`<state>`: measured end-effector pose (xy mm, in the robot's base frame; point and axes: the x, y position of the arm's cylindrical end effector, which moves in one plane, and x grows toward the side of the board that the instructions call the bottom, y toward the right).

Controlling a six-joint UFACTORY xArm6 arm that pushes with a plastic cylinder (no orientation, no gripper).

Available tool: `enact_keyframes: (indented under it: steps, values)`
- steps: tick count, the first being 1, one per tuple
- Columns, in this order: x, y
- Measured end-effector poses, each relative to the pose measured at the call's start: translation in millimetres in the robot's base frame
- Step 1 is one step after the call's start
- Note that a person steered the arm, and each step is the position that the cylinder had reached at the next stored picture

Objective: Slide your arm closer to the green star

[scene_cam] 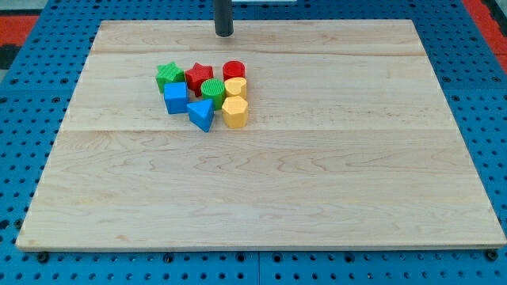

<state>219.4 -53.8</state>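
Green star (169, 75) lies toward the view's bottom and left of my tip (224, 34), well apart from it, with bare board between the two; the coming move, as judged, runs diagonally down-left along that line. My tip is the blunt lower end of a straight dark rod with no jaws; it touches no block and stands near the top edge of the wooden board (333, 182). The star sits at the upper left corner of a tight cluster. Relative to the star: a red star (200, 75) is just beside it on the view's right; a red cylinder (234, 70) is farther right, and is the block nearest my tip; a blue cube (176, 97) is directly below, touching or nearly so; a green cylinder (212, 89) with a ribbed top is lower right; a blue triangular block (201, 114) is farther down-right; two yellow blocks, one (236, 87) above the other (235, 112), close the cluster's right side. Blocks appear matte plastic. The board is pale planked wood with visible grain, resting on a blue perforated surface (483, 95).
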Motion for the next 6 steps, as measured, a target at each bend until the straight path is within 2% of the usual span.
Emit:
enact_keyframes:
  steps: [6]
  values:
    - [0.0,7.0]
